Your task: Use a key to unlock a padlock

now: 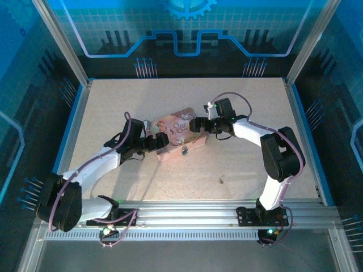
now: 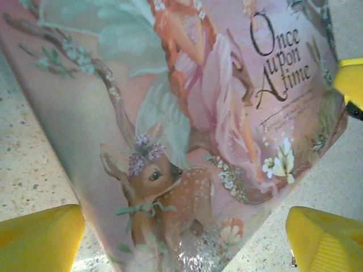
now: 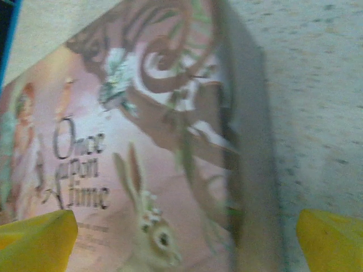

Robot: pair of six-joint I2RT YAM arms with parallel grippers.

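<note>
Between the two tools: a pink picture box (image 1: 177, 129) lies flat on the worktop (image 1: 113, 113), lettered "Once upon a time" on its cover.
Left tool (image 1: 157, 141): wide and holding nothing, at the box's left end. In its wrist view its yellow fingers (image 2: 39, 241) stand far apart, with the box's corner pointing in between them. The left finger is just beside the box edge and the right one is apart from it.
Right tool (image 1: 197, 124): wide and holding nothing, at the box's far right corner. In its wrist view one finger sits over the cover and the other (image 3: 329, 238) over bare worktop past the box's side wall.
Padlock (image 1: 184, 151): a tiny bluish thing at the near edge of the box, just right of the left tool and on the near side of the right tool. Neither tool touches it.
Key (image 1: 220, 181): a small dark speck on the open worktop, well apart from both tools and nearer the right arm's base. It is too small to make out any detail.
</note>
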